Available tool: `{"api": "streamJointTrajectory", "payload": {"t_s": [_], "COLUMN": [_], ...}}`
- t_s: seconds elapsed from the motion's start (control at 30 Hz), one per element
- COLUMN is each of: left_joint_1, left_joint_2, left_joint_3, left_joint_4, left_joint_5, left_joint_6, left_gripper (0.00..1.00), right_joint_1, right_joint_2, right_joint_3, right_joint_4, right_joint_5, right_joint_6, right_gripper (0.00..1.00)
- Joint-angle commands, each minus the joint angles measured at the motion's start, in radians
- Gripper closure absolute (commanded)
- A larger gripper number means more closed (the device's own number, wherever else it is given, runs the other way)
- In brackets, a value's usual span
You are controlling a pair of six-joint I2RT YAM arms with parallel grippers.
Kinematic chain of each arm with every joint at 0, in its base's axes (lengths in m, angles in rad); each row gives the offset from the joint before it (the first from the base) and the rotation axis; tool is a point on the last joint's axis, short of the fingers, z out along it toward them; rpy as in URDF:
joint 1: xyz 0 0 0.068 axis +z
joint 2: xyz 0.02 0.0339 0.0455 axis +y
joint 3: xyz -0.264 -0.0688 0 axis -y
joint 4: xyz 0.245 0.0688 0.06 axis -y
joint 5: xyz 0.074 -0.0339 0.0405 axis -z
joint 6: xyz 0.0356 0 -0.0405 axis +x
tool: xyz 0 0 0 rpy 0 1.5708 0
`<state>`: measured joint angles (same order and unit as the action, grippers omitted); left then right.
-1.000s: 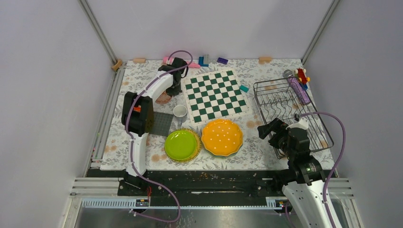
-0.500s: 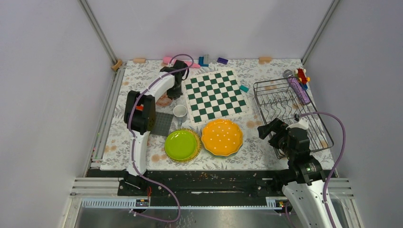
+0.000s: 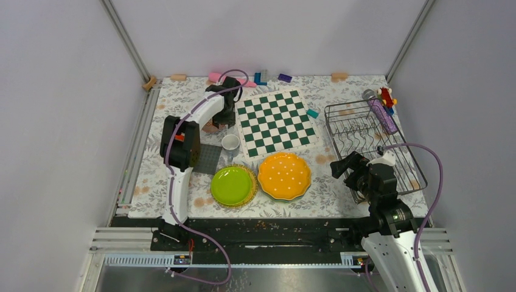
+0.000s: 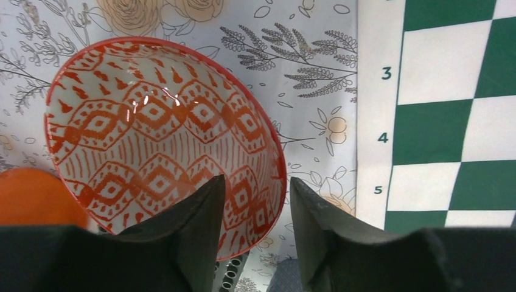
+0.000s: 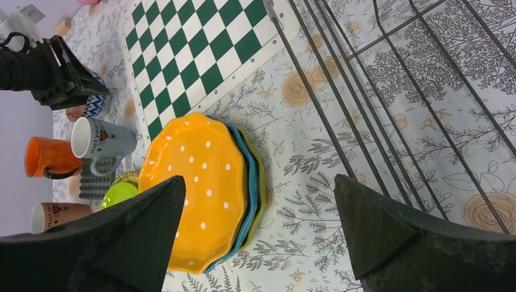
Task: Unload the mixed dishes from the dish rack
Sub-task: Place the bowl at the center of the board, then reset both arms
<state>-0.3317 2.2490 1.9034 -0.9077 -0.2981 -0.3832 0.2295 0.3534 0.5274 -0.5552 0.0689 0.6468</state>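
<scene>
one patterned bowl (image 4: 164, 140) stands on the desk (image 4: 316, 48) just left of the chessboard (image 4: 438, 121). its near rim lies between my left gripper's (image 4: 255, 182) parted, unclamped fingers. my right gripper (image 5: 258, 182) gapes wide beside the dish rack (image 3: 365, 131).

A green-and-white chessboard (image 3: 277, 121) lies slightly askew at the table's centre on a floral cloth (image 3: 328, 190). Left of it, nearer, sits a grey studded baseplate (image 3: 209, 159). A purple tube (image 3: 383, 115) and red toy (image 3: 386, 95) lie far right. Pink (image 3: 214, 77), blue (image 3: 260, 78) and purple (image 3: 285, 77) blocks line the far edge; a teal block (image 3: 313, 113) sits just right of the chessboard.
</scene>
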Motion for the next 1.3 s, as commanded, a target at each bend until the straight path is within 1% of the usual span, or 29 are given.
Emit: {"api": "streamJointTrajectory", "payload": {"t_s": [0.0, 0.17, 0.3, 0.5, 0.53, 0.57, 0.6, 0.73, 0.9, 1.03, 1.13, 1.27], "left_joint_1": [0.009, 0.009, 0.008, 0.008, 0.008, 0.008, 0.008, 0.008, 0.008, 0.009, 0.008, 0.008], "left_joint_2": [-0.068, -0.141, -0.262, -0.596, -0.66, -0.742, -0.794, -1.004, -1.285, -1.517, -1.652, -1.773], "left_joint_3": [0.035, 0.008, -0.057, -0.372, -0.428, -0.476, -0.525, -0.688, -0.899, -1.097, -1.191, -1.251], "left_joint_4": [-0.004, 0.002, 0.045, 0.274, 0.311, 0.351, 0.379, 0.467, 0.548, 0.61, 0.586, 0.513], "left_joint_5": [0.037, 0.044, 0.068, 0.174, 0.184, 0.194, 0.204, 0.257, 0.253, 0.267, 0.191, 0.099], "left_joint_6": [0.015, 0.015, 0.018, 0.016, 0.01, 0.006, 0.0, -0.026, -0.102, -0.155, -0.2, -0.226], "left_gripper": [0.52, 0.4, 0.34, 0.24, 0.11, 0.03, 0.01, 0.01, 0.01, 0.01, 0.01, 0.01], "right_joint_1": [0.005, 0.006, 0.006, 0.005, 0.005, 0.005, 0.006, 0.005, 0.005, 0.005, 0.006, 0.005], "right_joint_2": [-0.009, -0.019, -0.018, -0.012, -0.012, -0.011, -0.013, -0.016, -0.025, -0.027, -0.03, -0.037], "right_joint_3": [0.046, 0.049, 0.051, 0.051, 0.051, 0.051, 0.051, 0.05, 0.046, 0.047, 0.048, 0.056], "right_joint_4": [-0.02, -0.025, -0.031, -0.032, -0.033, -0.033, -0.031, -0.034, -0.035, -0.035, -0.036, -0.043], "right_joint_5": [0.031, 0.03, 0.039, 0.036, 0.035, 0.037, 0.038, 0.042, 0.059, 0.068, 0.077, 0.091], "right_joint_6": [-0.009, -0.009, -0.009, -0.007, -0.007, -0.008, -0.007, -0.006, -0.002, 0.002, 0.008, 0.016], "right_gripper": [0.0, 0.0, 0.0, 0.0, 0.0, 0.0, 0.0, 0.0, 0.0, 0.0, 0.01, 0.01]}}
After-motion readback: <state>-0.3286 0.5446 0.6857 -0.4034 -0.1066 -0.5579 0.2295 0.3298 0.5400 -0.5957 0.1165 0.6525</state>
